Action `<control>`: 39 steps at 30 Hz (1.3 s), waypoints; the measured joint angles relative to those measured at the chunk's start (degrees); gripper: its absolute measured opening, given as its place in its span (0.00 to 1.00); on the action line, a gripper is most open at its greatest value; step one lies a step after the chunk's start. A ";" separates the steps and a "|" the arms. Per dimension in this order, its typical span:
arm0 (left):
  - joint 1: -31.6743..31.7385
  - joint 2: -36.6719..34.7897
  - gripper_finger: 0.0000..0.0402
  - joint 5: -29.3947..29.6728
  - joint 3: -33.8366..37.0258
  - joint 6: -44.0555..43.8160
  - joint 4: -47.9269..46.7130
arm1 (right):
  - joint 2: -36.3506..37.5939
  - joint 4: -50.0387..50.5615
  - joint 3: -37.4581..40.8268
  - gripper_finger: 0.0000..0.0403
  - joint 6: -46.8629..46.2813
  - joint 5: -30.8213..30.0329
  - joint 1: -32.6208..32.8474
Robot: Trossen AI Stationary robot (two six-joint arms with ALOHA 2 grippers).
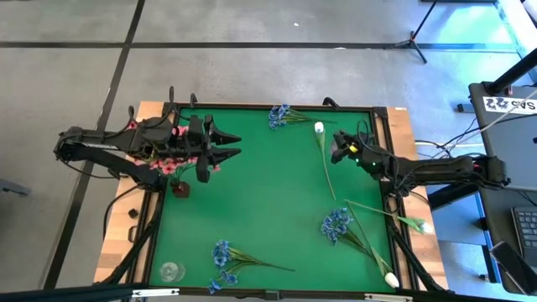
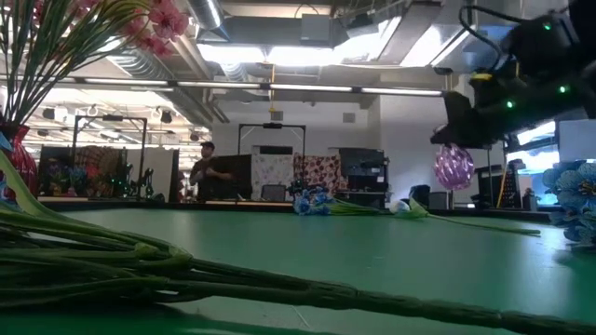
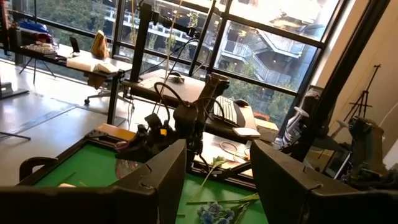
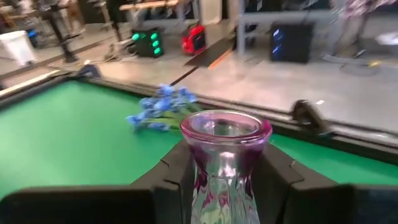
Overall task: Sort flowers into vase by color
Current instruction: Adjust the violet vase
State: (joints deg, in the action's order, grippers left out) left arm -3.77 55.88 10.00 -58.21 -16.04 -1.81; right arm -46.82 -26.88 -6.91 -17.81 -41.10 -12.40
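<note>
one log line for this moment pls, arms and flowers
right gripper: shut on purple glass vase, held off the table | left gripper: open, above pink flowers | blue flowers: on table

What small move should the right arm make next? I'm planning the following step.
Probably lower the purple vase onto the green table. The right hand grips it, lifted in the low view, while blue flowers and white buds lie unsorted.

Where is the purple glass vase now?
The purple glass vase is held in the right gripper, above the table's right far part, near a white tulip.
</note>
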 joint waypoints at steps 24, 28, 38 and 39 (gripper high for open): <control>-0.55 0.04 0.43 2.54 0.00 -3.12 -2.06 | -26.50 -36.14 6.44 0.28 6.51 -11.88 0.00; -0.54 0.04 0.43 2.54 -0.01 -3.08 -2.27 | -36.62 -46.74 6.03 0.28 6.91 -11.96 0.00; -0.48 0.07 0.43 2.80 0.01 -3.36 -2.53 | -52.93 -57.35 0.28 0.33 5.77 -18.78 0.76; -0.48 0.05 0.43 2.80 -0.01 -3.36 -2.55 | -52.93 -57.11 0.33 0.33 6.03 -18.21 0.76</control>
State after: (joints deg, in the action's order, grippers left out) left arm -4.25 55.92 12.80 -58.21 -19.40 -4.36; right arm -99.74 -84.00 -6.59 -11.78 -59.31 -11.64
